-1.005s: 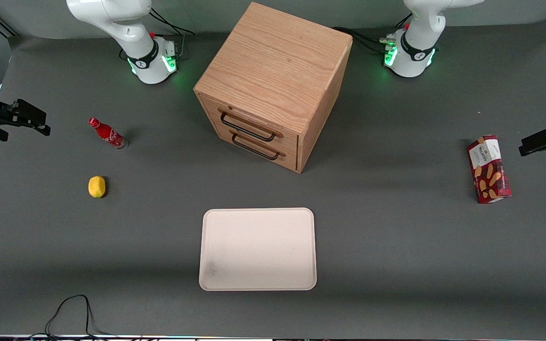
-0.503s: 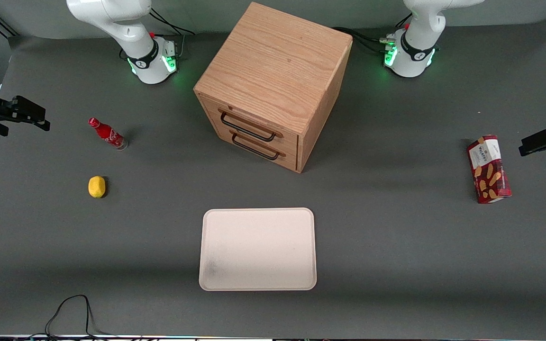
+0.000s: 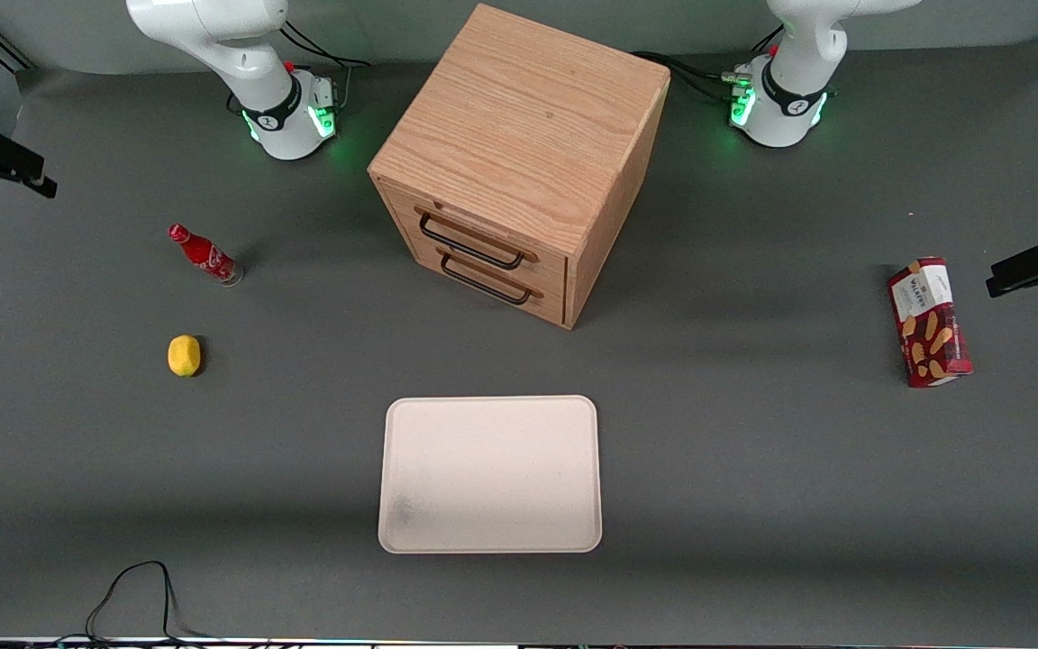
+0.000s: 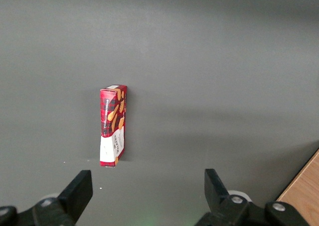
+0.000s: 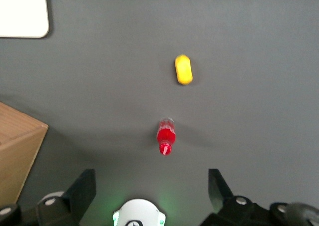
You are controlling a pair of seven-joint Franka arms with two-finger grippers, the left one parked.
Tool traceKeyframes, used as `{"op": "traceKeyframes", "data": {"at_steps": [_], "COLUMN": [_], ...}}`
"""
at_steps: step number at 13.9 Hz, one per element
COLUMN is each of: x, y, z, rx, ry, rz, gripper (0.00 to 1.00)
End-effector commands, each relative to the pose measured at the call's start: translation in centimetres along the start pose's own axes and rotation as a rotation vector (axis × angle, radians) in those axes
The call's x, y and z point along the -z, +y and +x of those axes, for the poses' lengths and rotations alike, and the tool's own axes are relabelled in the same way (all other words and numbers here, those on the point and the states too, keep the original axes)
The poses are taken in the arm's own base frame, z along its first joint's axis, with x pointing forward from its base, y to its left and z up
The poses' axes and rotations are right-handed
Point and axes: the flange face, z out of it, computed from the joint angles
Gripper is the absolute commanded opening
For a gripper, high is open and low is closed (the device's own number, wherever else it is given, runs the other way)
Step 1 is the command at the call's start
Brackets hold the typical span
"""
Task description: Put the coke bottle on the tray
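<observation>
The coke bottle [image 3: 204, 254], small, red, with a red cap, stands on the grey table toward the working arm's end. It also shows in the right wrist view [image 5: 165, 136], seen from above. The cream-white tray [image 3: 489, 473] lies nearer the front camera, in front of the drawer cabinet; its corner shows in the right wrist view [image 5: 22, 12]. My right gripper [image 3: 32, 178] hangs high at the working arm's end, apart from the bottle. Its fingers stand wide open and empty [image 5: 150, 175].
A yellow lemon [image 3: 184, 355] lies nearer the front camera than the bottle and also shows from the wrist [image 5: 183, 69]. A wooden two-drawer cabinet [image 3: 519, 153] stands mid-table. A red biscuit box [image 3: 929, 322] lies toward the parked arm's end.
My right gripper has drawn away from the front camera, toward the edge of the front view. The bottle, lemon and tray have not moved.
</observation>
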Motion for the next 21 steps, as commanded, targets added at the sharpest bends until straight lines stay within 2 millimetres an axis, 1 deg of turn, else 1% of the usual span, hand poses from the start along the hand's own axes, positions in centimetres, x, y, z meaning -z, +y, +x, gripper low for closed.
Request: {"op": "traceKeyframes", "data": {"at_steps": [1, 2, 5, 7, 10, 11, 12, 13, 15, 16, 19, 21], "x": [-1.4, -1.7, -2.2, -3.5, -5.6, -6.9, -8.6, -10.5, -14.1, -15.6, -18.6, -21.3], "y": [-0.7, -0.8, -0.9, -1.2, -1.4, -1.2, -0.4, 0.3, 0.8, 0.8, 0.1, -0.3], "z": [-4.0, -4.8, -5.8, -6.7, -6.0, -5.7, -5.5, -5.2, -5.0, -5.2, -5.3, -5.1], "rx": [0.035, 0.039, 0.046, 0.061, 0.068, 0.066, 0.053, 0.041, 0.029, 0.027, 0.037, 0.041], "ry": [0.03, 0.03, 0.043, 0.061, 0.076, 0.081, 0.091, 0.102, 0.123, 0.122, 0.146, 0.165], "rz": [-0.002, 0.002, -0.008, -0.026, -0.029, -0.026, -0.012, 0.0, 0.013, 0.021, 0.021, 0.017], "gripper": [1.0, 1.0, 1.0, 1.0, 1.0, 1.0, 1.0, 1.0, 1.0, 1.0, 1.0, 1.0]}}
